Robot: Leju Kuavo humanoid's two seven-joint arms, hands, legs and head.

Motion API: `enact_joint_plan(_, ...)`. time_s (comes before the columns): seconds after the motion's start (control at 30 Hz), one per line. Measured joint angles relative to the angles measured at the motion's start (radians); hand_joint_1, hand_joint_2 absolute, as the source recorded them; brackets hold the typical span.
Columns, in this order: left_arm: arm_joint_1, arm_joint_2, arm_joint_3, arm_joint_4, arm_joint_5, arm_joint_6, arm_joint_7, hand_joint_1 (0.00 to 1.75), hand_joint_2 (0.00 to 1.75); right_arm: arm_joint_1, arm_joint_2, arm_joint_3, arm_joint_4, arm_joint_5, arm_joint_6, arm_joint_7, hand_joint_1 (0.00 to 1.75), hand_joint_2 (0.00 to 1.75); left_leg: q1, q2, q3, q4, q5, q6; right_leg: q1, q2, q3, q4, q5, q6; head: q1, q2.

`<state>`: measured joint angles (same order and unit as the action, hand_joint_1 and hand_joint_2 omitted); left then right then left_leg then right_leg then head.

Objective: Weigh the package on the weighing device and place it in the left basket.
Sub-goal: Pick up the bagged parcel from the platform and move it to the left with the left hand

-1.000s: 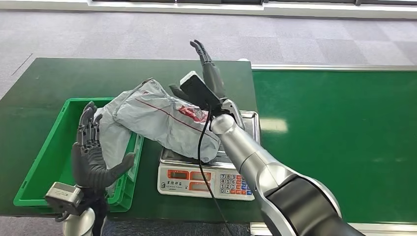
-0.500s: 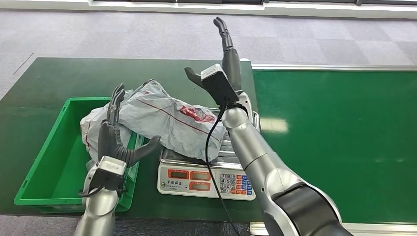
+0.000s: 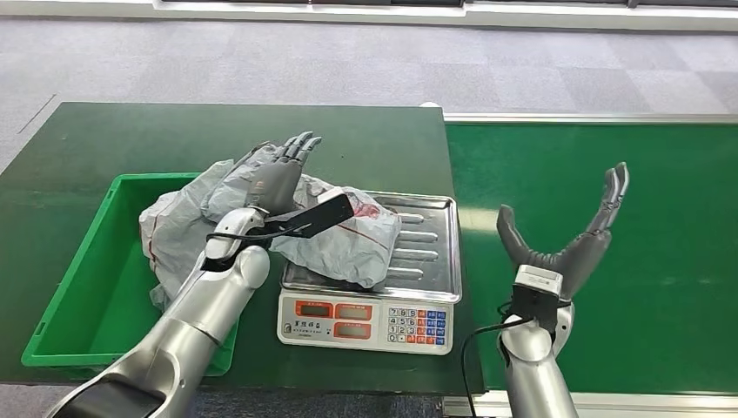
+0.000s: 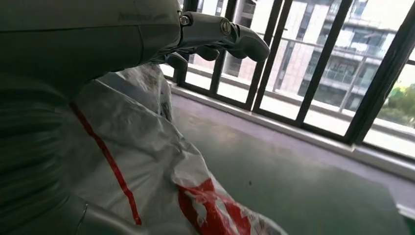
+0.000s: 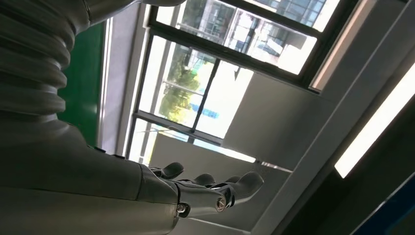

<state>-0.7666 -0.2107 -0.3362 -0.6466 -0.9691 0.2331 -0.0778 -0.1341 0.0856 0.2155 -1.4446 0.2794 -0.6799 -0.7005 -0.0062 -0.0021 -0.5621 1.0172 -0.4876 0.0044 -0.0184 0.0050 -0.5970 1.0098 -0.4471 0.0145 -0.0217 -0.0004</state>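
A crumpled grey plastic package (image 3: 348,235) with red print lies half on the steel tray of the scale (image 3: 428,248) and half draped over the right wall of the green basket (image 3: 78,270). My left hand (image 3: 283,174) lies over the top of the package with its fingers stretched out, not closed around it. From the left wrist the package (image 4: 132,161) sits right under that hand (image 4: 215,34). My right hand (image 3: 566,248) is raised over the green belt to the right of the scale, fingers apart and holding nothing; the right wrist view shows it (image 5: 205,188) against windows.
The scale's display and keypad (image 3: 365,320) face the table's near edge. The green conveyor belt (image 3: 609,165) runs along the right. Dark green tabletop (image 3: 130,139) stretches behind the basket. Grey carpet floor lies beyond.
My right arm has pulled back from above the package and swung right, over the belt. My left hand has moved from beside the basket down onto the package.
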Motion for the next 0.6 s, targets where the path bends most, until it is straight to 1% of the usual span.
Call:
enact_joint_plan(0.03, -0.029, -0.007, -0.02, 0.046, -0.027, -0.025, 0.029, 0.07, 1.75, 0.018, -0.003, -0.006, -0.015, 0.002, 0.003, 0.0, 0.0, 1.75, 0.0, 0.0, 0.0, 0.0, 0.0, 0.0, 0.0, 0.0, 0.0, 0.0, 0.0, 0.0, 0.0, 0.0)
enact_joint_plan(0.13, -0.093, -0.031, -0.074, 0.155, -0.087, -0.126, 0.098, 1.09, 1.75, 0.053, -0.007, -0.021, -0.055, 0.037, 0.006, 0.0, 0.0, 1.75, 0.0, 0.001, 0.0, 0.0, 0.0, 0.0, 0.0, 0.0, 0.0, 0.0, 0.0, 0.0, 0.0, 0.0)
enact_joint_plan(0.17, -0.106, -0.038, -0.088, 0.18, -0.099, -0.156, 0.11, 1.36, 1.75, 0.06, -0.007, -0.025, -0.066, 0.047, 0.006, 0.0, 0.0, 1.75, 0.0, 0.001, 0.0, -0.001, 0.0, 0.0, 0.0, 0.0, 0.0, 0.0, 0.0, 0.0, 0.0, 0.0)
enact_joint_plan(0.23, -0.12, -0.049, -0.109, 0.219, -0.115, -0.198, 0.123, 1.54, 1.75, 0.068, -0.007, -0.034, -0.082, 0.057, 0.006, 0.0, 0.0, 1.75, 0.0, 0.001, 0.0, -0.001, 0.0, 0.0, 0.0, 0.0, 0.0, 0.0, 0.0, 0.0, 0.0, 0.0)
enact_joint_plan(0.3, -0.127, -0.057, -0.122, 0.245, -0.122, -0.22, 0.128, 1.74, 1.75, 0.072, -0.007, -0.042, -0.094, 0.059, 0.006, 0.001, 0.0, 1.75, 0.0, 0.001, 0.0, -0.001, 0.001, -0.001, 0.0, 0.0, 0.0, 0.0, 0.0, 0.0, 0.0, 0.0)
enact_joint_plan(0.6, -0.143, -0.066, -0.137, 0.293, -0.1, -0.26, 0.124, 1.75, 1.75, 0.088, -0.007, -0.068, -0.118, 0.055, 0.023, 0.0, 0.0, 1.75, 0.0, 0.0, 0.0, -0.001, 0.001, -0.001, 0.0, 0.0, 0.001, 0.0, 0.0, 0.0, 0.0, 0.0)
